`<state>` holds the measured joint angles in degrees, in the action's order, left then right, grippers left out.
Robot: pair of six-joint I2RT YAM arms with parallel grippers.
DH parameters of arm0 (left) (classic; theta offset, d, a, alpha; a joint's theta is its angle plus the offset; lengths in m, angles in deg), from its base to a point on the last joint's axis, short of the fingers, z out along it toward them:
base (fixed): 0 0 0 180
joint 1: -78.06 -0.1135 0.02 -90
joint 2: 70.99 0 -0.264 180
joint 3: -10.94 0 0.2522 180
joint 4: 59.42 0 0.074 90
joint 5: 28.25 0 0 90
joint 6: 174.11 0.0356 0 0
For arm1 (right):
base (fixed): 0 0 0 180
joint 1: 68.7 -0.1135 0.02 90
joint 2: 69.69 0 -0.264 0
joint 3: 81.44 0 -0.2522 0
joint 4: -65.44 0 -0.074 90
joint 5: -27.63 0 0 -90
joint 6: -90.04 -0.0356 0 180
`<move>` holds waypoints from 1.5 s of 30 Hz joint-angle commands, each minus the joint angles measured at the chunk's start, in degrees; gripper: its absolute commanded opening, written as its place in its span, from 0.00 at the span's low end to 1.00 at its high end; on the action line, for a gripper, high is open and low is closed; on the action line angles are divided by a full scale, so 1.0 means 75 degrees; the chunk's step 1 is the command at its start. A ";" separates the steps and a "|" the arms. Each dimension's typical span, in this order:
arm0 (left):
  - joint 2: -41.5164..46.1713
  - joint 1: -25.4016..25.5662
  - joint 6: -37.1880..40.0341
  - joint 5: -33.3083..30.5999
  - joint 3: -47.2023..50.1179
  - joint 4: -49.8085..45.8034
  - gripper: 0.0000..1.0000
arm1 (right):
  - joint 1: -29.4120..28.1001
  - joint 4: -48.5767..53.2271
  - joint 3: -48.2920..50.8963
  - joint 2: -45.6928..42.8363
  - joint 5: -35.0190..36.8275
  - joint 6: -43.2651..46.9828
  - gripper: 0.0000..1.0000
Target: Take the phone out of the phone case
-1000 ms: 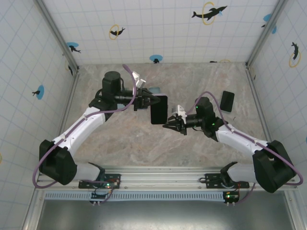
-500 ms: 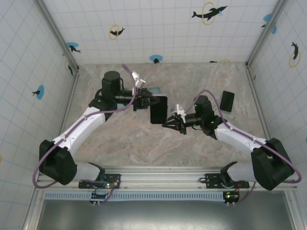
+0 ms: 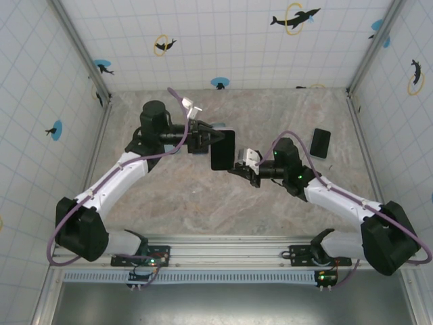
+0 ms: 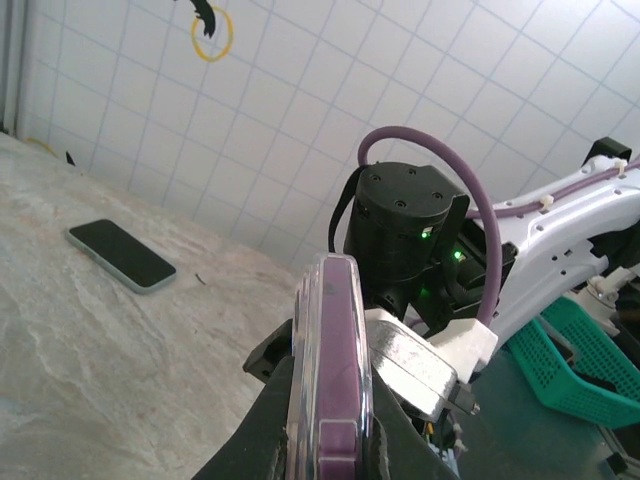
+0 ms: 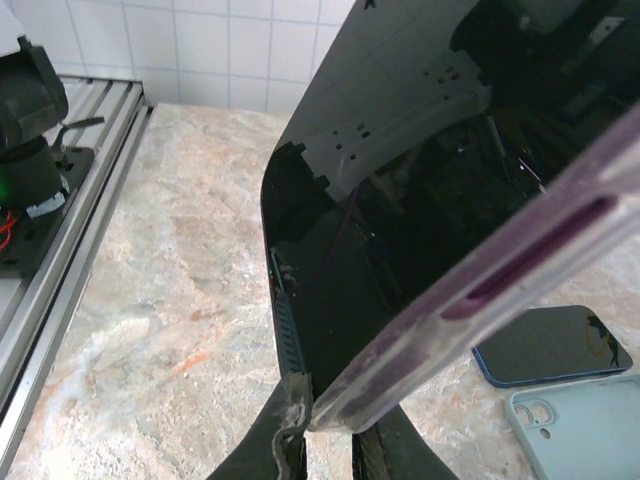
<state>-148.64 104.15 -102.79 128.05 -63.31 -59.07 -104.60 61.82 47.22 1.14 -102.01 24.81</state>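
left claw [image 3: 210, 140]: pinched shut on the phone case [image 4: 328, 380], gripping its left long edge. The case is lifted off the tabletop [image 3: 169, 196].
right claw [image 3: 241, 167]: fingers [image 5: 287, 440] closed on the lower corner of the phone case, one finger on each face.
phone [image 5: 400, 150]: seated in the case with its dark screen showing. The purple see-through rim wraps all the edges in view.
position: in the air over the middle of the tabletop, a bit toward the far edge, between the two claws. It stands on edge and tilts slightly.
edges: the case's top edge and far long edge are free. The left edge and one bottom corner are taken by claws.
other items: black phone [image 3: 321, 143] lies flat near the right edge of the tabletop. Blue-rimmed phone [image 5: 552, 345] and pale teal case [image 5: 580, 420] lie side by side under the left claw, toward the far edge.
open room: bare surface from the claws to the near edge and along the left edge.
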 commanded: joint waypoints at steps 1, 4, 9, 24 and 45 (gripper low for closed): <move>0.0102 0.0271 -0.1080 0.0443 0.0316 -0.0226 0.00 | 0.0179 -0.2354 -0.0190 -0.0145 0.0110 -0.0616 0.00; 0.0054 0.0354 -0.1250 0.0585 0.0278 0.0030 0.00 | 0.0088 -0.2083 -0.0262 -0.0072 0.0323 -0.0490 0.00; 0.0085 0.0472 -0.1472 0.0739 0.0266 0.0216 0.00 | -0.0149 -0.2019 -0.0022 -0.0123 0.1976 0.0352 0.00; 0.0033 -0.0079 -0.2329 -0.1179 0.0267 0.1077 0.00 | 0.0652 -0.2633 0.0801 -0.0728 0.0745 -0.2313 0.21; -0.0065 -0.0089 -0.5948 -0.2992 0.1080 0.3615 0.00 | 0.0861 -0.4446 0.1468 -0.0566 0.1140 -0.7917 0.44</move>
<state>-149.99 103.19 -144.45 107.36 -54.81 -38.06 -97.95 32.24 57.93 -3.89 -90.97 -31.49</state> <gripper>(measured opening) 0.144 0.440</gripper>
